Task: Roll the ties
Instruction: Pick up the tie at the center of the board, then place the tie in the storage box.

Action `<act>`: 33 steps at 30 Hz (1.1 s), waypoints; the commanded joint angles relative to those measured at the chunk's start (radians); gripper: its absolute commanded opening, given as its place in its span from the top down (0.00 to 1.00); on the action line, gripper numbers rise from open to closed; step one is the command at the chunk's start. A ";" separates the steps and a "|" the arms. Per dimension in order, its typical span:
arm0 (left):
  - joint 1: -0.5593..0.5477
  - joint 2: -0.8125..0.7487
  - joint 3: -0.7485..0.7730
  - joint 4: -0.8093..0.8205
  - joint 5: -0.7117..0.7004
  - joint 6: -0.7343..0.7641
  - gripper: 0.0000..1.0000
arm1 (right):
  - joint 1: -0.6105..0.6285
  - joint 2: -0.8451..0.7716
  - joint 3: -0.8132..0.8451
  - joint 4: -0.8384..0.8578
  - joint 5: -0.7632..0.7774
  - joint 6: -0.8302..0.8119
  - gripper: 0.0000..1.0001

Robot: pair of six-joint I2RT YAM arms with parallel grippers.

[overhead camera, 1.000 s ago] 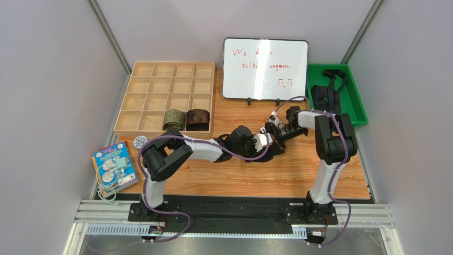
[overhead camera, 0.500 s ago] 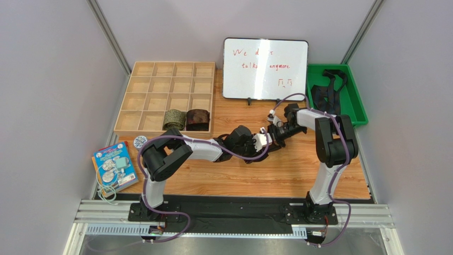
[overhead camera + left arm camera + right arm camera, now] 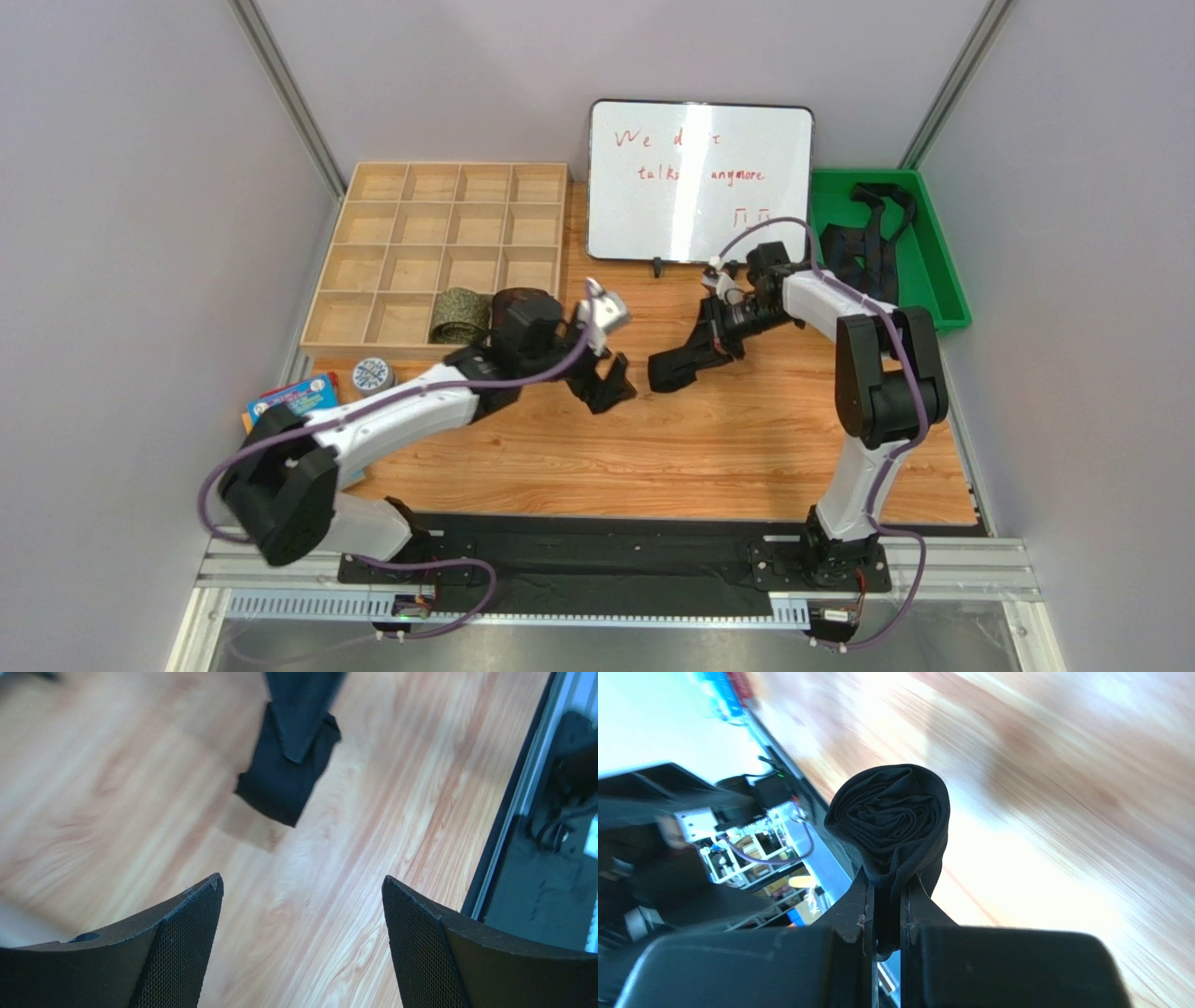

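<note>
Evenly lit overhead view — wrist views motion-blurred, right one overexposed.

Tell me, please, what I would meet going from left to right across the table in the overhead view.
book → olive tie → left gripper → black tie → green bin

The rolled tie [image 3: 892, 819] is plain black. The other tie [image 3: 459, 314] is olive green with a speckled pattern. The desk [image 3: 730, 448] is light brown with wood stripes. The bin [image 3: 937, 266] is bright green. The board [image 3: 697, 179] is white with red writing.
</note>
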 commanded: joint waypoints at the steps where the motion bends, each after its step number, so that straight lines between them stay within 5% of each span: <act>1: 0.208 -0.224 0.000 -0.178 0.103 -0.088 0.11 | 0.077 -0.069 0.143 0.094 -0.071 0.107 1.00; 9: 0.554 -0.435 0.069 -0.455 0.021 -0.076 0.07 | 0.295 0.058 0.514 0.202 0.125 0.256 1.00; 15: 0.791 -0.554 0.028 -0.526 -0.002 -0.061 0.07 | 0.418 0.263 0.905 0.174 0.536 0.234 1.00; 22: 0.836 -0.683 -0.032 -0.555 -0.061 -0.016 0.06 | 0.471 0.518 1.243 0.126 0.742 0.230 1.00; 33: 0.836 -0.731 -0.081 -0.551 -0.076 -0.018 0.06 | 0.504 0.639 1.269 0.212 0.817 0.199 1.00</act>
